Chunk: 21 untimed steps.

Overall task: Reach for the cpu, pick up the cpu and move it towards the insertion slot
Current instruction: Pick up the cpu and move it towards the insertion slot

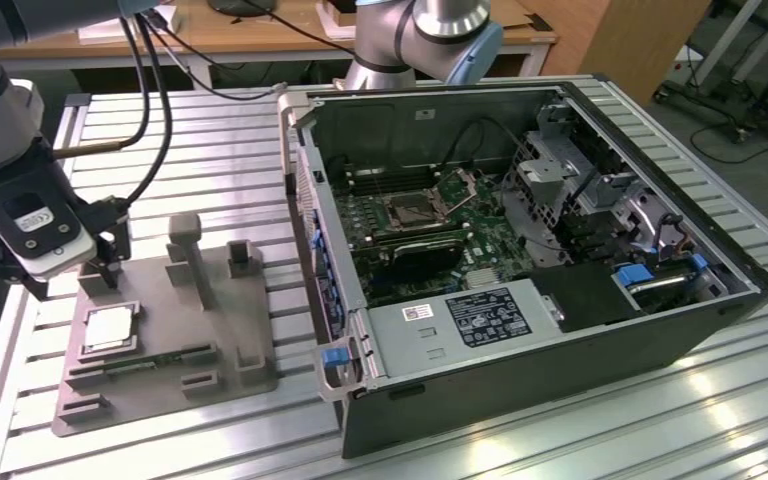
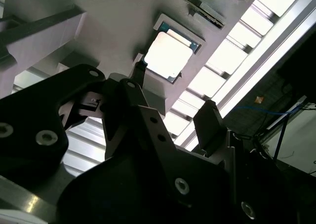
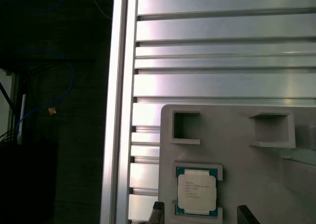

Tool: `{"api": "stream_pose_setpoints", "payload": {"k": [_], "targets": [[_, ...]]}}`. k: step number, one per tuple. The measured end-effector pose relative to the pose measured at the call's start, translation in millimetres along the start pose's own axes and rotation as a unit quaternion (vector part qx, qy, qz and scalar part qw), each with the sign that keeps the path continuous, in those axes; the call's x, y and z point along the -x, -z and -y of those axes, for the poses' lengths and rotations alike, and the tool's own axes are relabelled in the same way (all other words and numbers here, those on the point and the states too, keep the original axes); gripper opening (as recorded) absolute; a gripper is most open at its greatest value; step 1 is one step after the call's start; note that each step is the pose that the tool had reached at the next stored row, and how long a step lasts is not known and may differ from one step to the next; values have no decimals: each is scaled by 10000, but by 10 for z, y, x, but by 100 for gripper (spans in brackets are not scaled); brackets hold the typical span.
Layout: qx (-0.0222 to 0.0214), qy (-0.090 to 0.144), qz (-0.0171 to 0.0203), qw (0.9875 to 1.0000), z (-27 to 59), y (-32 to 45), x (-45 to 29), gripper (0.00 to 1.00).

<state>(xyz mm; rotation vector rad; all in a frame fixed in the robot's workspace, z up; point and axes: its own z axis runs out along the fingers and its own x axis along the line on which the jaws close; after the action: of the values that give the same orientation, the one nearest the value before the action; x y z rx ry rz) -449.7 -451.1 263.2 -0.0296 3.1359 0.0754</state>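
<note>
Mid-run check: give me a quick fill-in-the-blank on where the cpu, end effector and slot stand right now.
1. The cpu lies in the grey holder, on the exterior view's ____ of the computer case.
2. The end effector hovers near the cpu with its fingers ____, holding nothing.
3. The insertion slot sits on the green ____ inside the case.
Missing words: left; open; motherboard.

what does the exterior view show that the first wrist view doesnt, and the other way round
Exterior view: the open computer case with the insertion slot on its motherboard. First wrist view: a blue cable in the dark beyond the table edge. Both: the cpu lying in the gray fixture, open gripper close by.
</note>
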Motion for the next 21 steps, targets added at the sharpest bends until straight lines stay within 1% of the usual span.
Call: {"api": "stream_pose_setpoints", "payload": {"k": [6,11,15,21], "targets": [[0,0,-1,10000,2,-34,5,66],[0,0,0,10000,6,-117,6,66],[0,0,-1,10000,16,-148,16,66],[0,0,-2,10000,21,-169,86,66]]}}
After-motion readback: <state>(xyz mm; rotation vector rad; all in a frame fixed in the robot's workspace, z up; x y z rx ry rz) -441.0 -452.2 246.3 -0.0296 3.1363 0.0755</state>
